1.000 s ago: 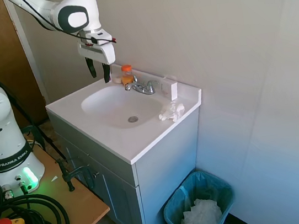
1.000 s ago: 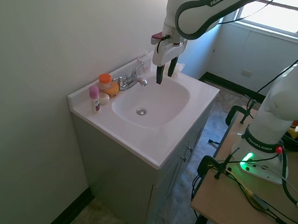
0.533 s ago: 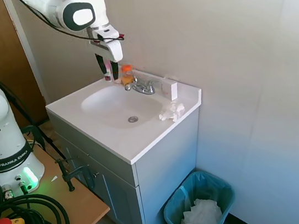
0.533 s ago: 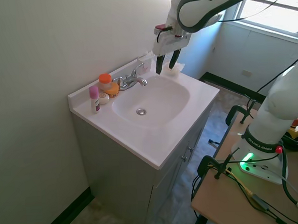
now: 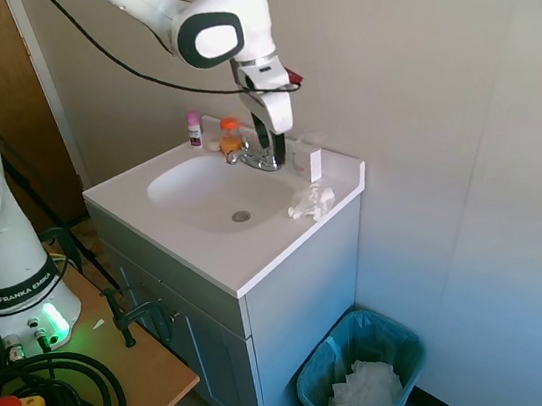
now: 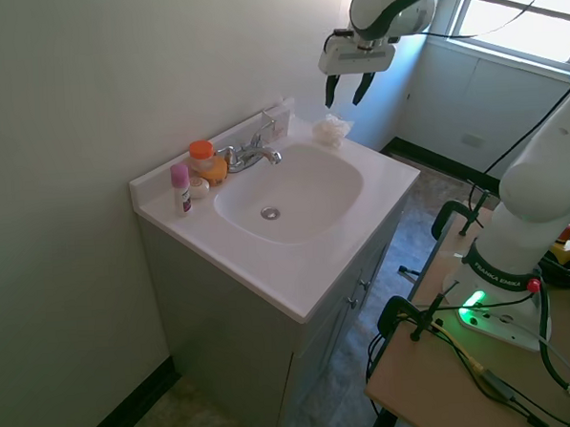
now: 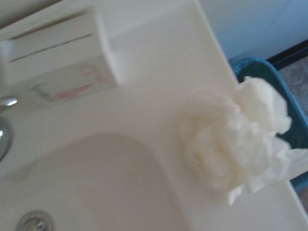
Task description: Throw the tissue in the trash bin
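Hovering high above the sink cabinet (image 5: 258, 255), my gripper (image 6: 347, 89) hangs with its two fingers spread and nothing between them, up over the back corner of the counter near the faucet (image 5: 256, 157). The tissue (image 5: 311, 200) lies crumpled at the counter's outer corner, beside the basin (image 6: 289, 192) and clear of its rim; in the wrist view its ragged edge overhangs the counter edge, with the trash bin (image 5: 360, 372) showing on the floor beyond.

Risks, as I judge them. First, the overhang: if my fingers come down off-centre, or one pad brushes the tissue before the other, I may nudge it off the edge, and it would fall outside the bin, since the bin stands below but not clearly under that corner. Second, the small white box (image 7: 62, 65) stands just beside the tissue against the backsplash; a wide-open descent could clip it. Third, a soft wad gives little to grip, so a shallow pinch may catch only a loose fold and shed the rest during the carry.

Containers. The trash bin, lined with a wrinkled teal bag, already holds a broad wad of white paper (image 5: 363, 392). The basin is empty down to its drain (image 5: 241, 216). Behind the faucet stand an orange-capped bottle (image 6: 202, 156) and a pink-capped stick (image 6: 180, 186), well apart from the tissue.
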{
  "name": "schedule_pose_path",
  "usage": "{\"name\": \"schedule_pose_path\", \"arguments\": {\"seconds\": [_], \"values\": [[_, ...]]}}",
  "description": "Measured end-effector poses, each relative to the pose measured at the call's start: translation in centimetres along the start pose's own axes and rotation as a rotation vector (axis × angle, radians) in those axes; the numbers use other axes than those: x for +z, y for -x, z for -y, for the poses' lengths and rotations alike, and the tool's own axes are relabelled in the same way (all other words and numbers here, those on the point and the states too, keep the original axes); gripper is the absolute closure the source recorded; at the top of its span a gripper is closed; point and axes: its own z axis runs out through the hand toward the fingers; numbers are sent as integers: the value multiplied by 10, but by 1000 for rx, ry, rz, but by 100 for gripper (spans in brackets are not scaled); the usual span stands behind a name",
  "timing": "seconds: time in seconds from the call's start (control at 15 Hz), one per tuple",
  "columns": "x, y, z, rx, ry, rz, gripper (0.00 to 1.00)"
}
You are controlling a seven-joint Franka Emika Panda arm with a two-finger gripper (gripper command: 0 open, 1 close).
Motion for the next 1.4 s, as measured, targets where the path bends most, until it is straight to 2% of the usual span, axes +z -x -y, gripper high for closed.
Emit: {"name": "schedule_pose_path", "arguments": {"seconds": [0.4,0.47,0.73,1.4], "values": [[87,-43,34,98,82,-28,0],[95,-46,39,102,90,-30,100],[110,-51,50,114,108,-11,100],[113,-49,51,101,107,4,100]]}}
